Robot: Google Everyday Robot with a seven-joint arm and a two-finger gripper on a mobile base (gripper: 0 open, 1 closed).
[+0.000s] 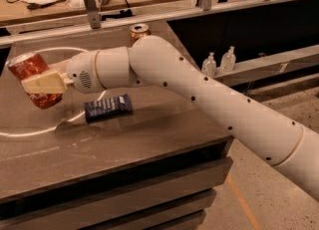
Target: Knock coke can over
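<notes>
The coke can (31,68), red-orange with white lettering and a silver top, is at the far left of the dark table (149,139). It is tilted, with its top leaning to the left. My gripper (42,83) is at the can, its cream-coloured end lying across the can's front side. The white arm reaches in from the lower right across the table. The far side of the can is hidden.
A gold-brown can (139,31) stands upright at the table's back edge, behind the arm. A dark blue snack bar (108,107) lies flat right of the coke can. Two small clear bottles (218,62) stand on a ledge to the right. A cluttered bench runs along the back.
</notes>
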